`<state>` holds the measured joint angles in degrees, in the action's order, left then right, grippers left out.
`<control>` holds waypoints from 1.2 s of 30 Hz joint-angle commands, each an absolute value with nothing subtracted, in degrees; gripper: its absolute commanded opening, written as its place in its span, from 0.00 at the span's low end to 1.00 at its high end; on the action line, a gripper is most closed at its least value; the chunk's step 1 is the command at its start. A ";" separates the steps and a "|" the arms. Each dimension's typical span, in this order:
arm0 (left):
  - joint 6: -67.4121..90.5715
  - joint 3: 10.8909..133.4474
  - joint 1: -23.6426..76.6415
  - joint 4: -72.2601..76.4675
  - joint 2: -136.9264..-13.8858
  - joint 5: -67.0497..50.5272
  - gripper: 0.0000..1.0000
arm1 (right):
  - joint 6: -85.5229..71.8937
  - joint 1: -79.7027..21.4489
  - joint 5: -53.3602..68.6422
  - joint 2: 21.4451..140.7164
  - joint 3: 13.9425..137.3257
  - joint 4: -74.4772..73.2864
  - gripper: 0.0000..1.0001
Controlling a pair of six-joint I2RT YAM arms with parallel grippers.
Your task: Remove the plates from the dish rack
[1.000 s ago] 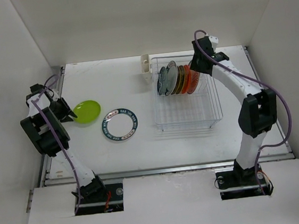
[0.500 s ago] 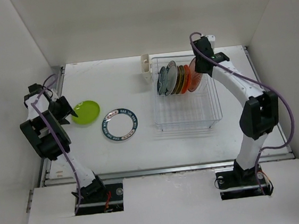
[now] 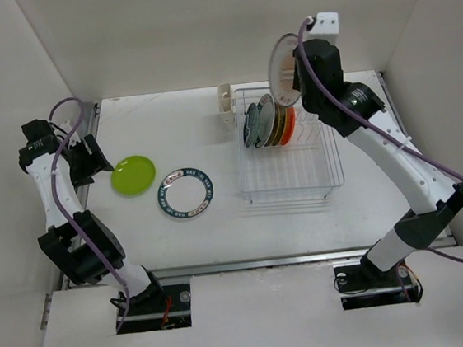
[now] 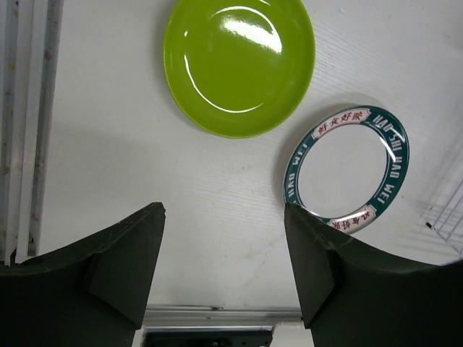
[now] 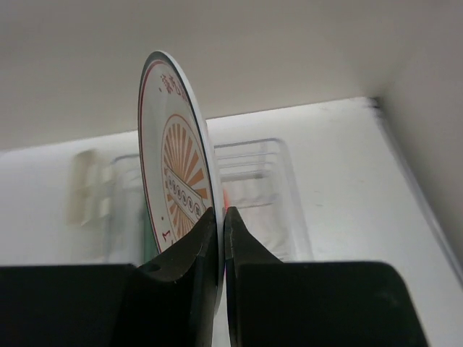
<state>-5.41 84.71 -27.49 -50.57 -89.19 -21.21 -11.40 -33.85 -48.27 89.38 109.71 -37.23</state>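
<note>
Unloaded on the white table point(image 3: 203, 135), left: teal-rimmed white round plate point(image 3: 185, 192), nearer; lime green round plate point(image 3: 133, 174) beside the spread left gripper point(image 4: 223, 217). Right: white wire dish rack point(image 3: 292, 185), roughly four upright plates point(image 3: 269, 124) to go. Above its far end, the right gripper point(image 5: 221, 217) pinches a white orange-sunburst plate point(image 3: 284, 70).

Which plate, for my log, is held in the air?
The white sunburst plate, pinched in the right hand. The green plate and teal-rimmed plate lie on the table; the rest stand in the rack.
</note>
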 commanded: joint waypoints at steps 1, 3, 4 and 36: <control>-8.17 84.64 -27.77 -55.02 -87.72 -23.28 0.64 | -9.05 -37.26 -27.49 89.91 109.17 -29.73 0.00; -8.17 84.11 -27.77 -55.63 -87.71 -23.29 0.64 | -11.76 -37.87 -8.56 92.45 108.64 -27.96 0.00; -8.17 83.50 -27.77 -55.63 -87.71 -23.29 0.64 | -13.17 -37.88 -3.13 93.94 108.63 -27.25 0.00; -8.26 77.26 -27.77 -53.70 -84.29 -23.29 0.65 | -30.85 -41.13 26.02 130.78 108.98 -24.87 0.45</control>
